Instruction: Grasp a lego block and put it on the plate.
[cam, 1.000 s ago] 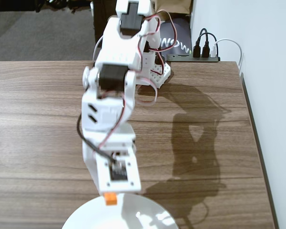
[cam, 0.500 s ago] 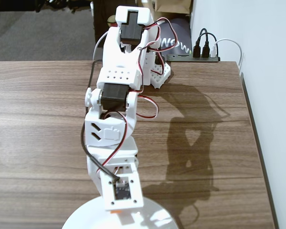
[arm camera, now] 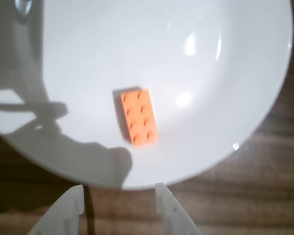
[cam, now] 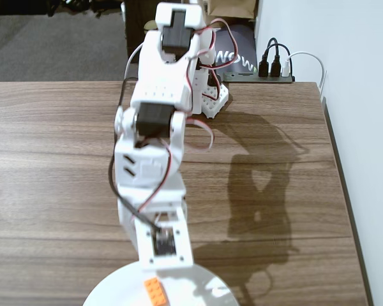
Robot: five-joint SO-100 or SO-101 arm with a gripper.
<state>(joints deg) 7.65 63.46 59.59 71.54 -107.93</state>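
Wood-grain table (cam: 51,159) carries the plate (arm camera: 88,49); the block (arm camera: 139,117) lies flat on it, studs up. Above, the pincer (arm camera: 118,199) hangs empty, fingers apart. Placing looks done; next, lift clear without nudging anything.

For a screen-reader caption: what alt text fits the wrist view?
An orange lego block lies studs-up on a white plate, free of the open end effector, whose two white fingertips show at the bottom edge over the wooden table.
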